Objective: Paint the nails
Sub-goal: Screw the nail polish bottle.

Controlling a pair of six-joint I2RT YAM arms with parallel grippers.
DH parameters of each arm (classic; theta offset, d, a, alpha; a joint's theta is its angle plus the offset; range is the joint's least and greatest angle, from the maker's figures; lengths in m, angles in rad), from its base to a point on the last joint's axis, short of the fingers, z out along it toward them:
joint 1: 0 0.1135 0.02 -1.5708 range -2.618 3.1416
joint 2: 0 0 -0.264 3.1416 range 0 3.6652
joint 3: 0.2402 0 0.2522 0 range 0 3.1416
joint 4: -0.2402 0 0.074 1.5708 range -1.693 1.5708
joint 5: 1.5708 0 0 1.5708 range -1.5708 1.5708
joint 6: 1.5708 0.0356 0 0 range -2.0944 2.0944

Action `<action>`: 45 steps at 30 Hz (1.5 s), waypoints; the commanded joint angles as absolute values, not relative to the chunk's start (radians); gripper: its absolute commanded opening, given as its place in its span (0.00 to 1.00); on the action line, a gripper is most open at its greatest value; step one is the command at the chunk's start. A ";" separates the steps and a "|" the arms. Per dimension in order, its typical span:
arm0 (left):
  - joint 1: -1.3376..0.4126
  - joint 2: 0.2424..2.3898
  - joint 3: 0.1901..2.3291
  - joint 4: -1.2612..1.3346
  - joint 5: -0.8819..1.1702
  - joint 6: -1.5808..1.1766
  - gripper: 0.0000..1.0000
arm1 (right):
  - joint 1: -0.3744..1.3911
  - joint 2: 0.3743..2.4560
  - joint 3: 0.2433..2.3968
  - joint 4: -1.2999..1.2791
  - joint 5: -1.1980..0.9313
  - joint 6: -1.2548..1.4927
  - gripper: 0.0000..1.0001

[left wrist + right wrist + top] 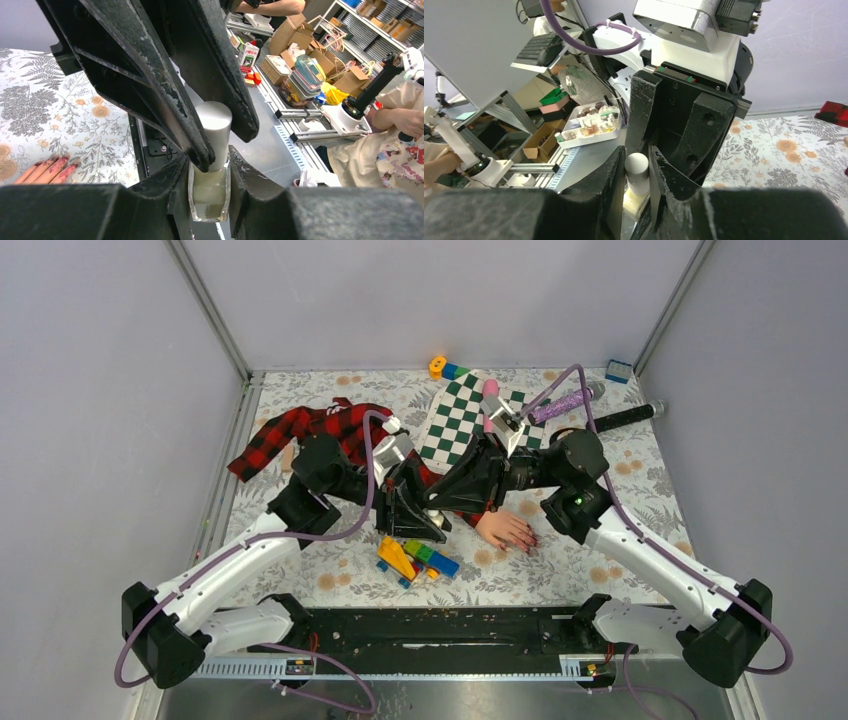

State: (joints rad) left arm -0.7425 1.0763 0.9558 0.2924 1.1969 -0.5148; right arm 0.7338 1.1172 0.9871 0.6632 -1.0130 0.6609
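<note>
The left gripper [209,172] is clenched on the pale bottle [210,197]. The right gripper [637,167] faces it, fingers pressed on either side of the silver cap [214,131]. The nails [56,167], smeared dark red, tip the mannequin hand [507,530], which lies flat on the flowered cloth [620,540] at four o'clock from the bottle

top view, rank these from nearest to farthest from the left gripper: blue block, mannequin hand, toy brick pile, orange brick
From the left gripper, shut on the nail polish bottle:
1. toy brick pile, just on its near side
2. mannequin hand, to its right
3. orange brick, at the far edge, near the middle
4. blue block, in the far right corner
</note>
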 commanded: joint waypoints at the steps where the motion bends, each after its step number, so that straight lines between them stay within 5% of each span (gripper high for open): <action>1: -0.704 1.009 0.957 0.380 1.056 -0.485 0.00 | 0.773 1.089 1.005 0.481 -1.047 0.556 0.08; 3: -0.693 0.991 0.950 0.360 1.009 -0.464 0.00 | 0.778 1.086 1.014 0.397 -0.996 0.516 0.00; 26: -0.687 0.886 0.929 -0.064 0.120 -0.251 0.00 | 0.951 1.292 1.219 -0.239 -0.269 0.554 0.00; 38: -0.688 0.910 0.909 -0.076 0.117 -0.231 0.00 | 0.991 1.424 1.333 -0.285 -0.188 0.616 0.00; 45: -0.703 0.913 0.889 -0.032 0.312 -0.189 0.00 | 0.959 1.393 1.396 -0.289 -0.117 0.527 0.39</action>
